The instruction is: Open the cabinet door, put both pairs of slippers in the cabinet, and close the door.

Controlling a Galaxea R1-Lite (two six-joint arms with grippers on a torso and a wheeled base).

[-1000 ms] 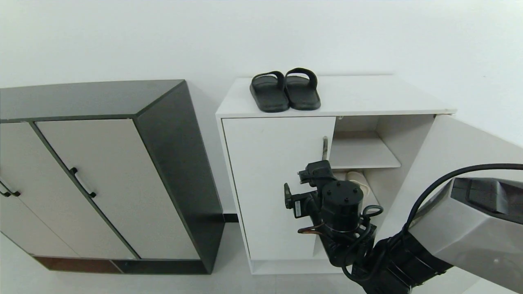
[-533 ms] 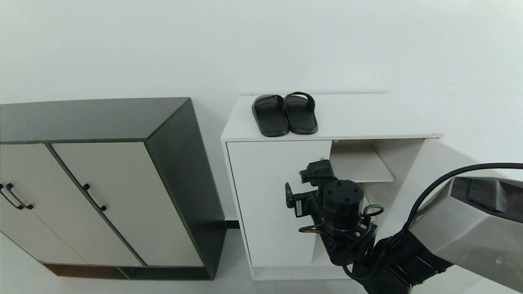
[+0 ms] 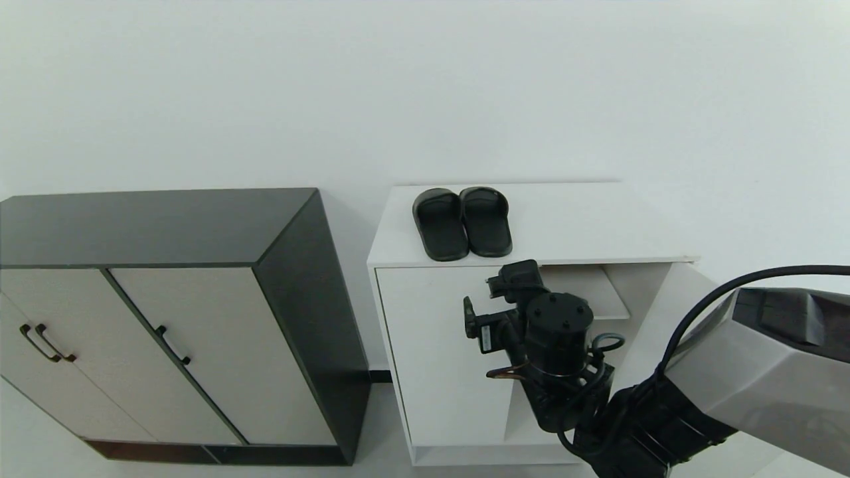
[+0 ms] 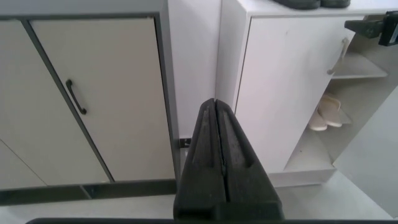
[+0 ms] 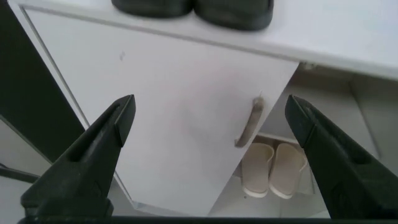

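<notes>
A pair of black slippers (image 3: 463, 222) lies on top of the white cabinet (image 3: 578, 226), and shows too in the right wrist view (image 5: 193, 6). The cabinet's right door (image 3: 664, 318) is swung open and its left door (image 3: 438, 345) is shut. On the low shelf inside sits a pair of cream slippers (image 5: 273, 168) (image 4: 329, 112). My right gripper (image 5: 208, 118) is open with nothing between its fingers, in front of the left door's handle (image 5: 249, 124) and just below the cabinet top. My left gripper (image 4: 214, 106) is shut and empty, low and well back from both cabinets.
A dark cabinet (image 3: 166, 265) with three beige handled doors stands to the left of the white one, a narrow gap between them. A plain white wall rises behind both. The open door juts out on the right, beside my right arm (image 3: 558, 345).
The whole head view has shifted, with both cabinets lower in the picture, so the camera has moved. Against the white cabinet, my right arm now sits higher, near its top edge.
</notes>
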